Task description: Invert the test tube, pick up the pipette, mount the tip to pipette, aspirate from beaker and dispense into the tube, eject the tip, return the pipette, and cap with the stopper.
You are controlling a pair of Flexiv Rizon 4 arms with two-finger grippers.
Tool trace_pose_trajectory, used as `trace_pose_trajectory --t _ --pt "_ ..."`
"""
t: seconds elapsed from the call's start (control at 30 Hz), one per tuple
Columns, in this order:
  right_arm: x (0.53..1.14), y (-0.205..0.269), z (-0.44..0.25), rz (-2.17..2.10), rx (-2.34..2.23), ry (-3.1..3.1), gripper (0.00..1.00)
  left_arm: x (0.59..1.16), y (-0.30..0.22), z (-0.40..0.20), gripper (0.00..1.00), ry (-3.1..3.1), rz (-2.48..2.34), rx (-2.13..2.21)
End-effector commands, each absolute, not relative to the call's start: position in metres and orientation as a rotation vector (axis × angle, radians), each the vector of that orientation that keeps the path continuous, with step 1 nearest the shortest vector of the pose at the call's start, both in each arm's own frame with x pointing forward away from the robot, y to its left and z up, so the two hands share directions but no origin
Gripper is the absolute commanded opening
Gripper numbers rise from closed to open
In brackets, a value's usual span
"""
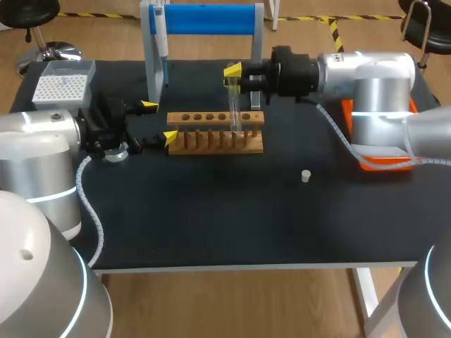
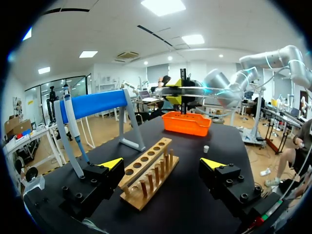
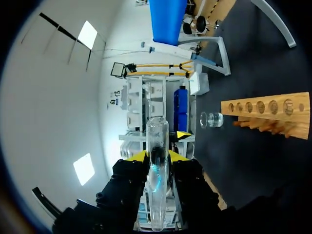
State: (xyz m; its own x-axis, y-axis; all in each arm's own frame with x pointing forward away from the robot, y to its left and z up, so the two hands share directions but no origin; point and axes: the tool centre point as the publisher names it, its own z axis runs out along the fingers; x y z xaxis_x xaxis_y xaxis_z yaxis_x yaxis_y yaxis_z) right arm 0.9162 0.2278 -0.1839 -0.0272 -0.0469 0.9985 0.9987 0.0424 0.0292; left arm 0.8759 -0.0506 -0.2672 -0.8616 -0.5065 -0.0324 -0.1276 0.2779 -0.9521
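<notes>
The right arm's fingers [image 1: 232, 70] clamp a clear test tube [image 1: 234, 113], holding it roughly level in the air above the wooden rack [image 1: 215, 142] that sits toward the far edge of the surface [image 1: 211, 225]. The left arm's fingers [image 1: 148, 105] stand spread wide and empty at the rack's left end. The white stopper [image 1: 306, 176] lies alone nearer the right edge, and the pipette [image 1: 161, 39] hangs on the blue-topped stand [image 1: 204, 19] at the far edge.

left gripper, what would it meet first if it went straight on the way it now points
Most likely the light wooden test tube rack: its near end lies just ahead of the left gripper, in line with the gap between its open fingers.
</notes>
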Motion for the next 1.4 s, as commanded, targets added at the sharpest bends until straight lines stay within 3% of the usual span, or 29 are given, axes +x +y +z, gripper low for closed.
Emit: trace_pose_trajectory --t 0.03,1.0,1.4 --pt "0.917 0.225 -0.184 -1.225 -1.1 -1.242 0.0 0.875 -0.052 -0.268 1.0 2.218 -1.606 -0.58" --pt "0.918 0.223 -0.187 -1.219 -1.102 -1.296 0.0 0.875 -0.052 -0.268 1.0 2.218 -1.606 -0.58" --pt "0.918 0.223 -0.187 -1.219 -1.102 -1.296 0.0 0.87 -0.082 -0.217 1.0 1.804 -1.498 0.412"
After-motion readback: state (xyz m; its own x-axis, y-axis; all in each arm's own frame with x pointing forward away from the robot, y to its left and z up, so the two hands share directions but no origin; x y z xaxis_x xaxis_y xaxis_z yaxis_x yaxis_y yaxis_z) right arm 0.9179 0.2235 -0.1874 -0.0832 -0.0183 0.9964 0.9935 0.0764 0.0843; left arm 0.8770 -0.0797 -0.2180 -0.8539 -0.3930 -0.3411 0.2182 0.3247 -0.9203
